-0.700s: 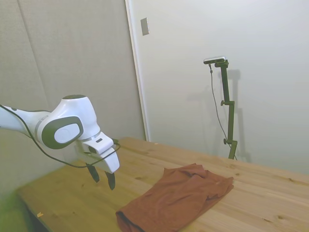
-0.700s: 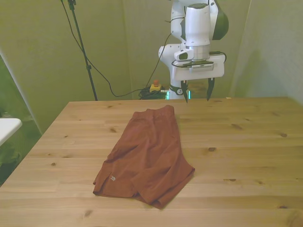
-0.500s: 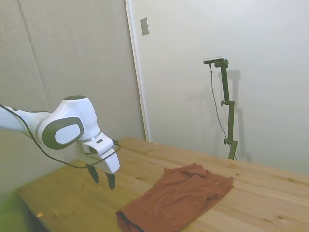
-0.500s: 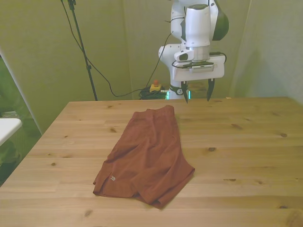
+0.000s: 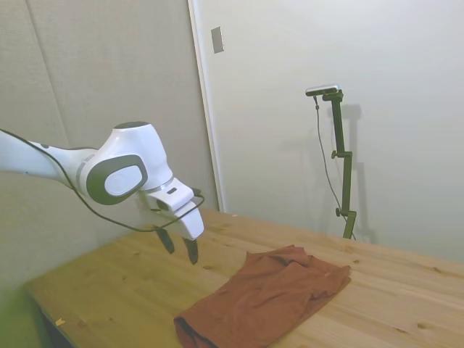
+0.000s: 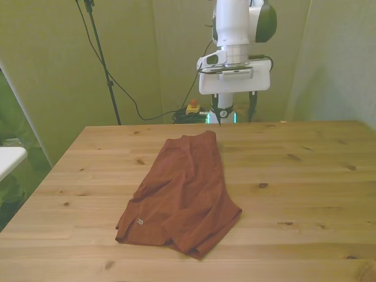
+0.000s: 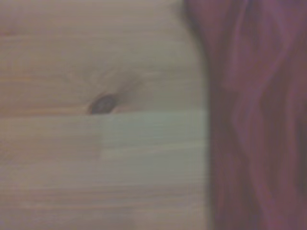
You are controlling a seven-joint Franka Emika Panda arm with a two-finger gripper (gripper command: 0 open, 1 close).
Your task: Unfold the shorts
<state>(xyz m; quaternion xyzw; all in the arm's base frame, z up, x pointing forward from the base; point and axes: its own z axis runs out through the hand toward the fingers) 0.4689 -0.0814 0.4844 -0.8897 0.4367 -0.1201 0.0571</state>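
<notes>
The rust-brown shorts [image 6: 185,191] lie folded on the wooden table [image 6: 294,176], running from the far middle toward the near edge. In the side view the shorts [image 5: 268,296] show as a rumpled strip. My gripper [image 6: 233,113] hangs open above the table's far edge, just behind the shorts' far end, with nothing between its fingers. From the side, the gripper [image 5: 180,246] hovers clear above the wood, left of the fabric. The blurred wrist view shows the shorts' edge [image 7: 259,120] beside bare wood with a dark knot [image 7: 103,103].
A white object [image 6: 9,158] juts in at the front view's left edge, off the table. A yellow box with a red button [image 6: 192,107] and cables sit beyond the far edge. Bare wood [image 5: 109,290] surrounds the shorts on all sides.
The arm has risen and swung toward the shorts: rightward and up in the side view, slightly toward the front view's left. The gripper stays open. The shorts have not moved.
</notes>
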